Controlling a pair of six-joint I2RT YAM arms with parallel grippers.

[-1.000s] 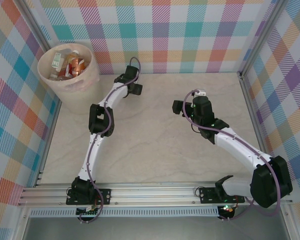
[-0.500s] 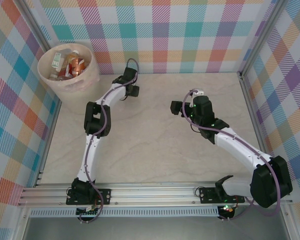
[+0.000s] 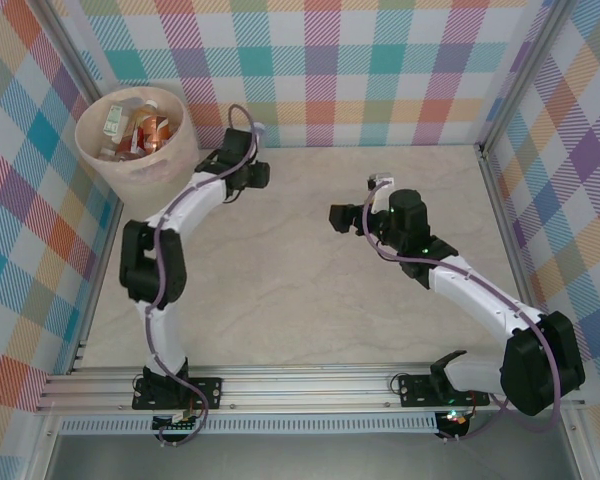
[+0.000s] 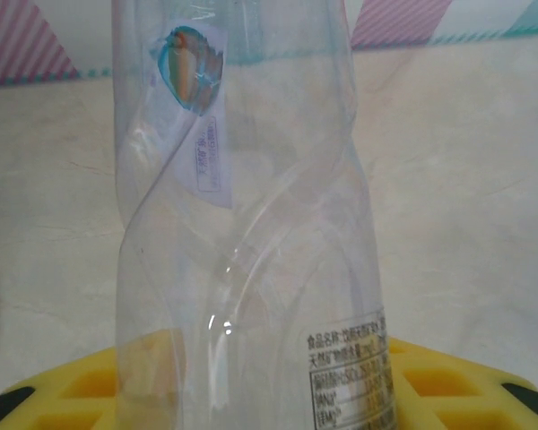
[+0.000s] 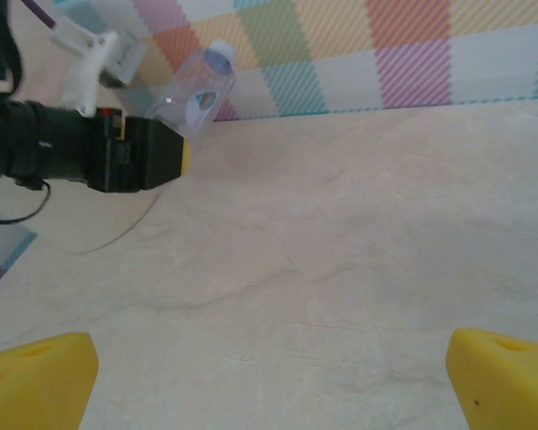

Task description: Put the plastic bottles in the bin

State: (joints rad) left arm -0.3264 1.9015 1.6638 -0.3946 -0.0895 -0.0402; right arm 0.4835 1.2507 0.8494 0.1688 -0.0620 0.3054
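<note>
The pale marbled table [image 3: 310, 290] spreads between checked walls. The pink-beige bin [image 3: 152, 185] stands in its far left corner, with several plastic bottles [image 3: 145, 128] already heaped inside, red and orange labels showing.

The left arm [image 3: 170, 215] reaches out past the bin's right side. The left gripper [image 4: 251, 390] is closed on a clear crushed bottle [image 4: 242, 206], pinched near one end between the yellow fingers [image 4: 81, 394]. The bottle carries a small blue and orange sticker and some printed text. In the right wrist view it juts up and away from the gripper against the back wall, off the table. The right gripper [image 5: 269, 372] hangs with its jaws wide apart and nothing between them, near mid-table and well apart from the bin.

The step in hand looks like the carry to the bin. The bin's rim sits just left of the held bottle, so the move is short but needs height. Lift until the bottle's low end clears the rim, swing left over the middle of the mouth, then open. The bottle's wall is thin and twisted, so it may slip or spring; move smoothly and avoid jerks. Keep the wrist off the rim, since a knock could tip the tub.
</note>
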